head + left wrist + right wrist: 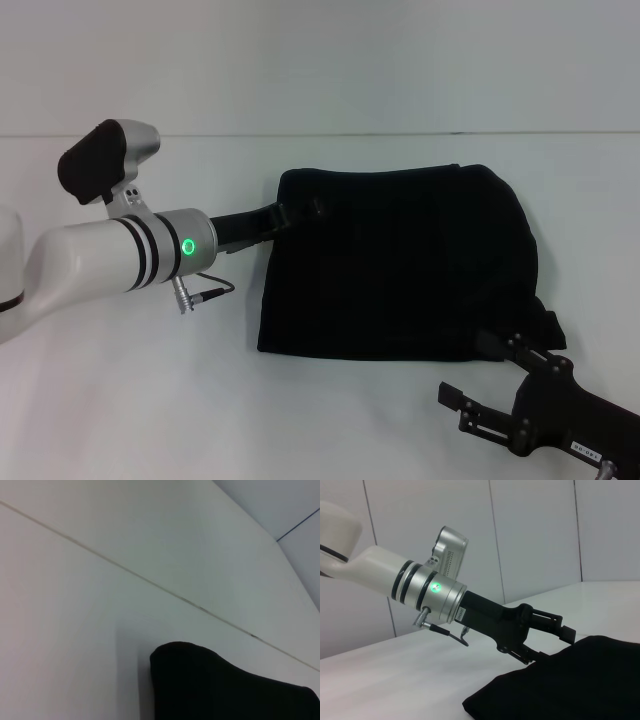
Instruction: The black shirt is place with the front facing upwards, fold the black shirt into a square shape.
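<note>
Black soft-fabric shirt (pixel 400 265) already looks roughly square; your left gripper (pixel 296 213) is open over its ten-o'clock corner, right gripper (pixel 490 385) open at five o'clock.

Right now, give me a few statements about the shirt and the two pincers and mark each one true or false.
1. The black soft-fabric shirt lies folded into a compact block on the white table. True.
2. The left pincer is at the shirt's far left corner. True.
3. The right pincer grips the shirt's far edge. False: it is off the near right corner, holding nothing.
4. The shirt's lettering shows on top. False: only plain black fabric shows.
5. The shirt hangs off the table edge. False: it rests wholly on the table.
</note>
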You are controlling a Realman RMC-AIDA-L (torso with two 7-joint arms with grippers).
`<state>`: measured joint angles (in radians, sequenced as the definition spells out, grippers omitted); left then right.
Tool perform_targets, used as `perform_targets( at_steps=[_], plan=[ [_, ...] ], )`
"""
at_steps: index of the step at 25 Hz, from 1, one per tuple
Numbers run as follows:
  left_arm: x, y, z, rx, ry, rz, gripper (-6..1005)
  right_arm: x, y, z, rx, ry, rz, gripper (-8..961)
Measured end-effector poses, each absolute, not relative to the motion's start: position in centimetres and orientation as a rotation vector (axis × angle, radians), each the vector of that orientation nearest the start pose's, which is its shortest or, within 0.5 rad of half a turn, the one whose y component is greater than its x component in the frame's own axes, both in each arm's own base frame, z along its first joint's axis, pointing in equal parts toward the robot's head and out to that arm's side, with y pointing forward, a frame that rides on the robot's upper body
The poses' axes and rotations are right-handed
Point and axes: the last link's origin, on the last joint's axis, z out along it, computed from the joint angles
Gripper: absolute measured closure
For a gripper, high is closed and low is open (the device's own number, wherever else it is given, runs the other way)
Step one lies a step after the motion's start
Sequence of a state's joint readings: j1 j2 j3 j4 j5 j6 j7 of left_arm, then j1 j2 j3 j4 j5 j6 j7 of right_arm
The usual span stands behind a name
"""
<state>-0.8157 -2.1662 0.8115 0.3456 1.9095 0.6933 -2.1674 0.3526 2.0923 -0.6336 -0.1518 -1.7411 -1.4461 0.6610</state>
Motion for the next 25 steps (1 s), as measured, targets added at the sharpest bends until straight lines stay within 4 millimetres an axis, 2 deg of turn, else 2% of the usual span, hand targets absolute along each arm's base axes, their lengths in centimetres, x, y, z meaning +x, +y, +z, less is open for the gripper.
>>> perform_targets(
  at_steps=[8, 18, 25],
  plan=[
    [-22.97, 41.69, -9.22, -2.023, -1.619, -0.593, 90, 31.73, 24.43, -6.6, -2.429, 0.533, 0.84, 52],
    [-23.19, 41.76, -9.2, -2.011, -1.606, -0.586, 532, 31.59, 24.44, -6.49, -2.43, 0.537, 0.856, 53],
    [-23.39, 41.67, -9.17, -2.009, -1.606, -0.582, 686, 31.55, 24.51, -6.48, -2.43, 0.534, 0.857, 53]
  ],
)
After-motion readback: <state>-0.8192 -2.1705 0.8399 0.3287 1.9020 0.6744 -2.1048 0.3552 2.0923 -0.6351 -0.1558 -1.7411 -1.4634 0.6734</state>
